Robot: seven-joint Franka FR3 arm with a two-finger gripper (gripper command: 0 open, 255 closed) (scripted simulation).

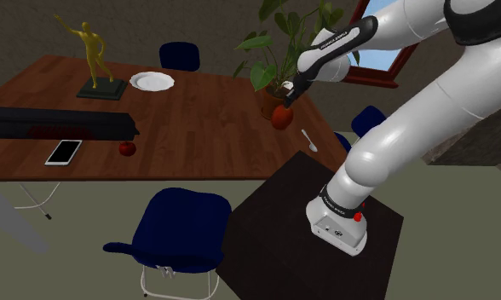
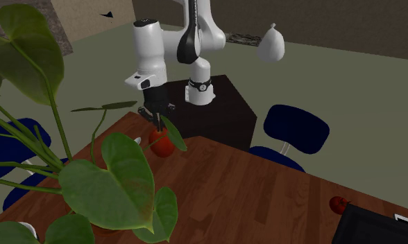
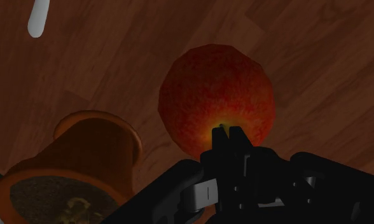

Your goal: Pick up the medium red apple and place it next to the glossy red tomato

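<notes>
A black tool (image 3: 225,135) rose from the lower edge of the wrist view, its tip against the near side of a round red apple (image 3: 216,95). Whether the tool was clenched on the fruit or released could not be told.

In the shoulder view the apple was directly beneath the tool, right of the frame's centre, at the right end of a brown wooden worktop (image 1: 206,128). It was just beside a terracotta pot (image 3: 84,159), which held dark soil (image 3: 42,194) and a leafy green plant (image 1: 283,43).

The tomato (image 1: 127,148) lay well apart, toward the lower left of that frame, near a white phone (image 1: 63,152). The carry would probably run leftward and slightly down the frame.

A white plate (image 1: 152,81), upper left, held nothing. A white spoon (image 1: 308,141) lay near the apple.
</notes>
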